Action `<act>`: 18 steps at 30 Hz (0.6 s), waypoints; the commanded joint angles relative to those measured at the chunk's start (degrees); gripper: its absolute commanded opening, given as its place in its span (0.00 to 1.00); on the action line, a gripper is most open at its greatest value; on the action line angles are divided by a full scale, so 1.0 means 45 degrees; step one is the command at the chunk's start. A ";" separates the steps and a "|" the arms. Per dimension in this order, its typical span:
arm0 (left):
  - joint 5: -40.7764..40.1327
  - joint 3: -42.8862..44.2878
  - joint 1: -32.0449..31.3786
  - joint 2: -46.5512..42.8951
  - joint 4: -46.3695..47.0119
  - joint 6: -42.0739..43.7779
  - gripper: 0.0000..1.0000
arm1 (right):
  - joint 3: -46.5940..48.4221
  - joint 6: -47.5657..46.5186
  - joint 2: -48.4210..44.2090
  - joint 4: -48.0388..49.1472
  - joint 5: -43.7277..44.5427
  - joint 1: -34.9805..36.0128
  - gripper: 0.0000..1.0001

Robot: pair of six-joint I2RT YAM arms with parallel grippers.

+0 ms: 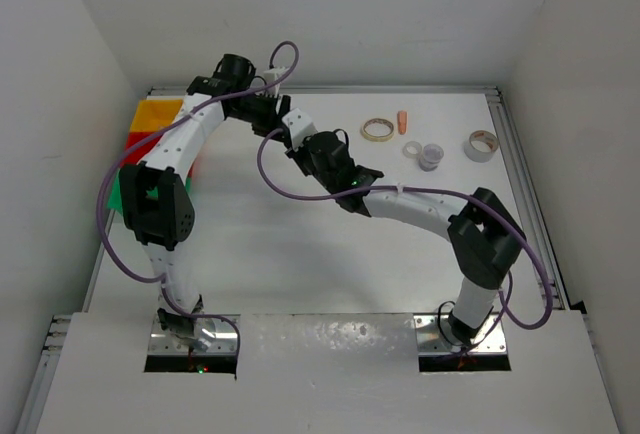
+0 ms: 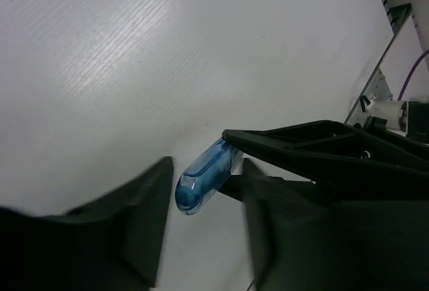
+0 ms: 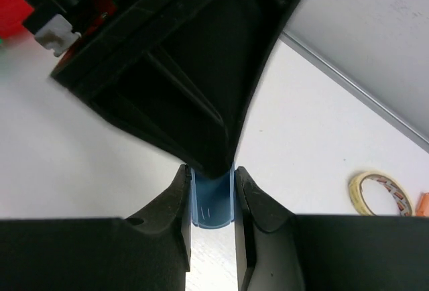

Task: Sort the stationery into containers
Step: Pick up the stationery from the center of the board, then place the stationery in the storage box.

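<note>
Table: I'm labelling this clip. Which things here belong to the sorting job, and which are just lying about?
Job: blue capsule, orange capsule, tan tape ring, clear tape roll, white tape roll, yellow bin, red bin, green bin.
Not the job: purple cables, metal rail.

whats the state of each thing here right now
blue capsule, clamped in right gripper
right gripper, shut on blue capsule
left gripper, open, fingers straddling blue capsule
tan tape ring, lying flat on table
orange capsule, lying loose on table
whitish tape ring, flat on table
</note>
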 commanded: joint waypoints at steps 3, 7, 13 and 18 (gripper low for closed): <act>0.0197 -0.0038 -0.0135 -0.0439 0.0258 0.0058 0.15 | 0.0626 0.0491 0.0000 0.1015 -0.0283 0.0137 0.00; 0.0138 -0.0039 -0.0057 -0.0400 0.0199 0.0058 0.00 | 0.0645 0.0570 0.0058 0.1093 -0.0341 0.0118 0.00; -0.0193 0.0078 0.0177 -0.0400 0.0238 0.0000 0.00 | 0.0645 0.0648 0.0098 0.0859 -0.0400 0.0079 0.55; -0.0974 0.1306 0.2516 0.0126 0.0238 0.0000 0.00 | 0.0353 0.1564 -0.0448 0.0390 0.0068 -0.0292 0.99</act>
